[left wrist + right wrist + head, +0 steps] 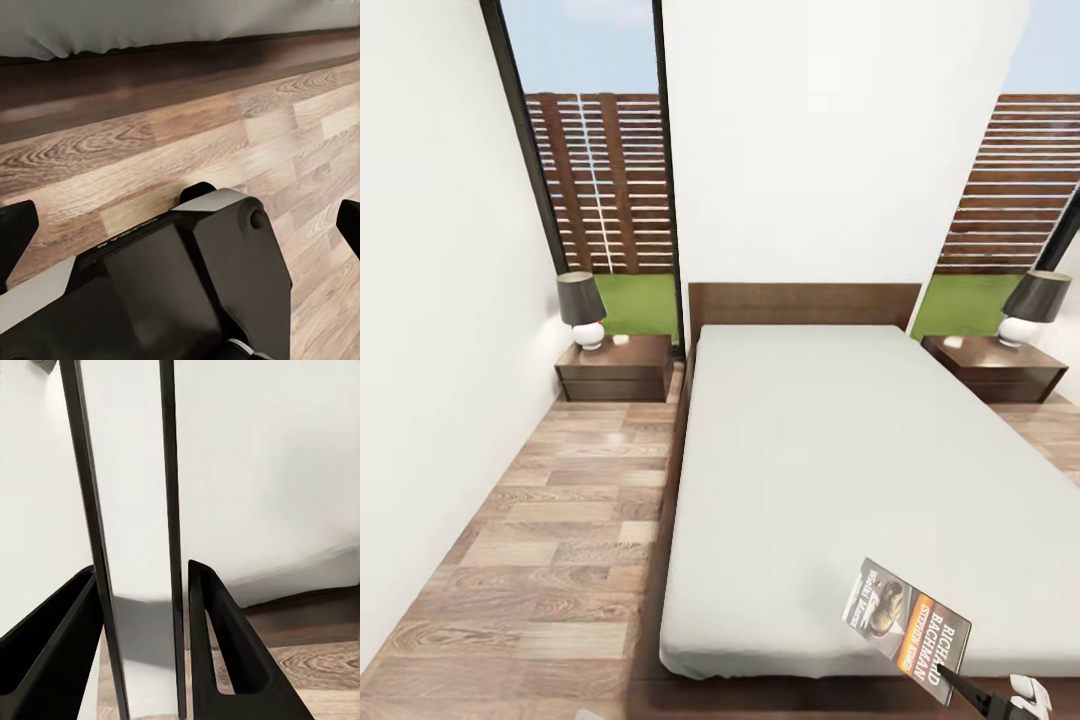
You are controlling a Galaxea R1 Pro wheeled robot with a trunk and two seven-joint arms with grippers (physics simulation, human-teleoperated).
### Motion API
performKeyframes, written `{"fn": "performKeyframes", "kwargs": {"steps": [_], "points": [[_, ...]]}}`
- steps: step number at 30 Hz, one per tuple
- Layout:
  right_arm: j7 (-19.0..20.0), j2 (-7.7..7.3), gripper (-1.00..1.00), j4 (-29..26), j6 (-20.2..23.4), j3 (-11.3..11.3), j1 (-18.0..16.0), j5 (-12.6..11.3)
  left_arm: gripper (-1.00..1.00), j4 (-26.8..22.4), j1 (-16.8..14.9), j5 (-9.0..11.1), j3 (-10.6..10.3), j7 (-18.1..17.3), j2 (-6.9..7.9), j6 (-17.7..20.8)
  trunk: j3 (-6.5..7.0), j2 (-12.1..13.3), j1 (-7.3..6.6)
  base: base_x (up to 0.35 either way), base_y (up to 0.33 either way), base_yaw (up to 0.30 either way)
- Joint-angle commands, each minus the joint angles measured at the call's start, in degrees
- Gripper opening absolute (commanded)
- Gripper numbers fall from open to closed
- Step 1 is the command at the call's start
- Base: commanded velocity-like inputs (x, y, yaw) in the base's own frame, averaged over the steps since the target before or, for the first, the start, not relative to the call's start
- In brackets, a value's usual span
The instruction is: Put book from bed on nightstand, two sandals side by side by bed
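Clearly, the right gripper (142, 652) pinches the book (908, 617) by its near right corner above the bed (810, 470); the left gripper's (180, 225) fingers are spread.

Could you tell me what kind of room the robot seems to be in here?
It looks like a bedroom: a large low bed with a brown headboard fills the middle, with a dark nightstand carrying a lamp at each side, on a wood-plank floor.
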Motion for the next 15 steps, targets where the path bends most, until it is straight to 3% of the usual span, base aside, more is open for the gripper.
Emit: {"fn": "performKeyframes", "kwargs": {"steps": [1,15], "points": [[0.2,-0.01,-1.0,0.03,0.55,0.08,-0.04,-0.43,1.0,0.02,-0.07,-0.61,0.34,-0.07,-0.08,-0.4,-0.02,-0.11,0.04,0.0,0.0,0.0],[0.16,0.0,-1.0,0.03,0.55,0.06,-0.04,-0.43,1.0,0.09,-0.03,-0.61,0.34,-0.04,-0.99,-0.4,1.28,-0.11,0.04,0.0,0.0,0.0]]}}
